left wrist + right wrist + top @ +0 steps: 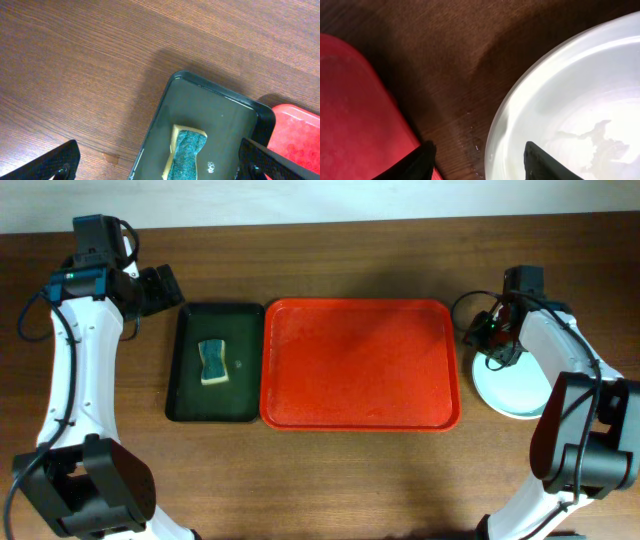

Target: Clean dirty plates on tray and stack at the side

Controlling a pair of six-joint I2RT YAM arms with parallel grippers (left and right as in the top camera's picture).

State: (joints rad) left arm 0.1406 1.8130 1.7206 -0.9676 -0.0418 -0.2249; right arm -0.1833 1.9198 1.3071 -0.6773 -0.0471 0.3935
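Left gripper [160, 288]: wide open and empty. It is held above the tabletop [330, 480] far to the left of the red tray, near the far left corner of the smaller tray.
Dark green-black rectangular plastic tray [190, 395]: set directly against the red tray's left side, with its long axis running from far edge to near edge.
Yellow-and-green scouring sponge [213, 363]: lying flat in the dark tray, left of the red tray and untouched. Its long axis follows that tray's.
Large red rectangular plastic tray [360, 370]: in the middle of the tabletop, long axis left to right. No plate is seen on it.
Right gripper [496, 352]: its fingers are parted and nothing is clamped. It is held low, just right of the red tray's right edge. One finger is over the gap beside the tray and the other [545, 165] over the plate's inside.
Round shallow pale plate [520, 395]: set on the tabletop right of the red tray, apart from it. Whether it is a single plate or several stacked cannot be told. The white surface faces upward, with a faint wet film on it.
Deciding relation: the plate lies under the right gripper and to its right, and the rim nearest the red tray is straddled by the parted fingers. Being round, a plate has no long axis, so no turn of the wrist is called for.
Nearer arm: the right one, by far.
Judgement: the plate appears about to be picked up, and closing the fingers on the rim is likely what is needed.
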